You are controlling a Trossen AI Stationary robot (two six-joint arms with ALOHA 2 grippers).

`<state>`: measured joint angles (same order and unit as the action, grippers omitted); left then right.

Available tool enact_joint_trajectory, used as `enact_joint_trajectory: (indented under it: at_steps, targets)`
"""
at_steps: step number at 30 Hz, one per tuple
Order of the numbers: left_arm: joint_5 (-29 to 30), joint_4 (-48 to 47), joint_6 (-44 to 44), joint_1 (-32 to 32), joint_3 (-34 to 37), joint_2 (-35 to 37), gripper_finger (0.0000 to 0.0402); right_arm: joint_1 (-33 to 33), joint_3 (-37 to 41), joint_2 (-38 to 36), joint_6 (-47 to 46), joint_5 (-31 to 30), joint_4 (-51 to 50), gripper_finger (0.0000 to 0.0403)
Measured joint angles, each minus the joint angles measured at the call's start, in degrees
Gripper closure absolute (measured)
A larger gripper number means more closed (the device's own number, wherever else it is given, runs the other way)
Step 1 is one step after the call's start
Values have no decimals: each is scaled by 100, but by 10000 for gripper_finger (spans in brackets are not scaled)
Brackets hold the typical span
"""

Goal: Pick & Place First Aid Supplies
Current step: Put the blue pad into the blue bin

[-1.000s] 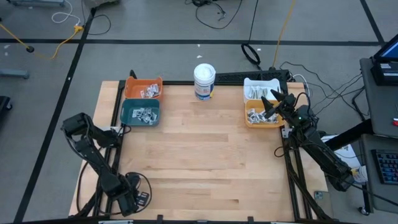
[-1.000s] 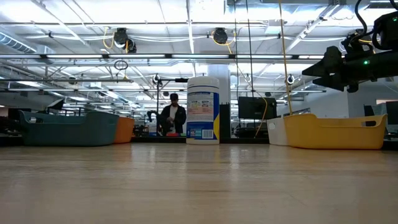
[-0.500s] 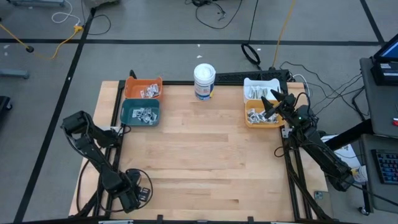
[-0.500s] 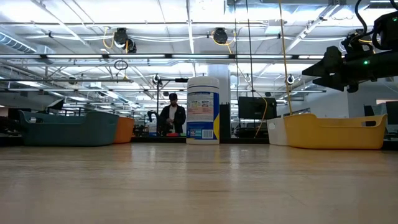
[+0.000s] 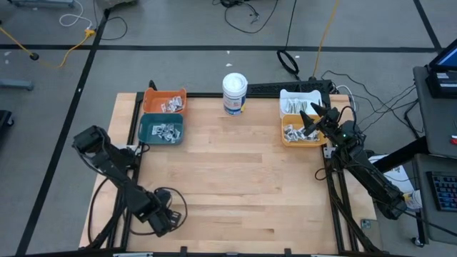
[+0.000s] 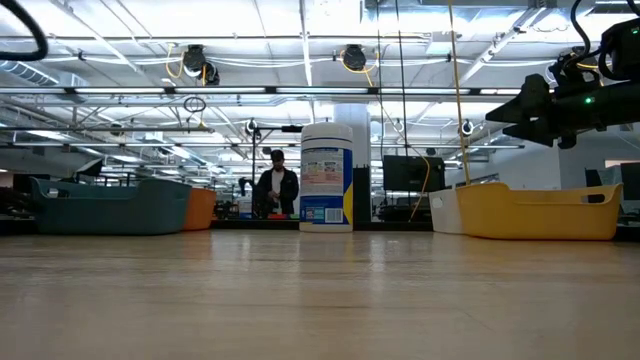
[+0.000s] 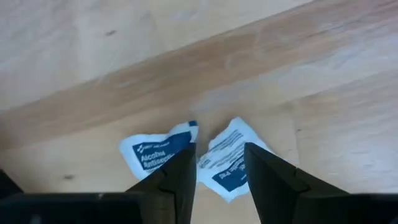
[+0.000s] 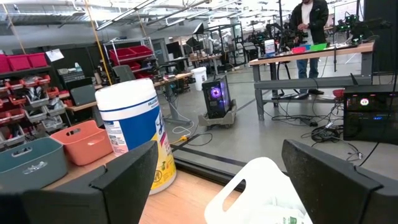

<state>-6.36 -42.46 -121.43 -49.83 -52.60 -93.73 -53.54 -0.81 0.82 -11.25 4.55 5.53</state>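
Observation:
In the left wrist view, two square white-and-blue sachets, one (image 7: 155, 154) and the other (image 7: 231, 160), lie flat on the wood near the table's near-left corner. My left gripper (image 7: 219, 150) hovers open over them, and the second sachet shows in the gap between its fingers. In the high view the left gripper (image 5: 170, 218) hides both sachets. My right gripper (image 5: 308, 120) hangs open above the yellow bin (image 5: 300, 135), which holds many small packets. It also shows in the low view (image 6: 520, 105). More packets lie in the teal bin (image 5: 162, 129), the orange bin (image 5: 166, 102) and the white bin (image 5: 296, 102).
A tall white tub with a blue label (image 5: 234, 93) stands at the far edge between the bin pairs. Bare wood spreads over the table's middle and near side (image 5: 235, 185). Cables lie on the floor beyond the table. A person (image 6: 277, 187) stands far off in the room.
My left arm has swung its gripper a little toward the far side and slightly toward the table's right. The right arm has kept still.

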Motion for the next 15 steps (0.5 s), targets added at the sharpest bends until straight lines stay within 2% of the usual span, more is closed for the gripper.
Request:
enact_joint_trajectory:
  at_steps: [8,15]
  targets:
    - [-238,169,432,198,-35,6,261,2,0,0,-2,1,1,66]
    - [-268,446,385,199,-167,-229,261,1,0,0,-2,1,0,66]
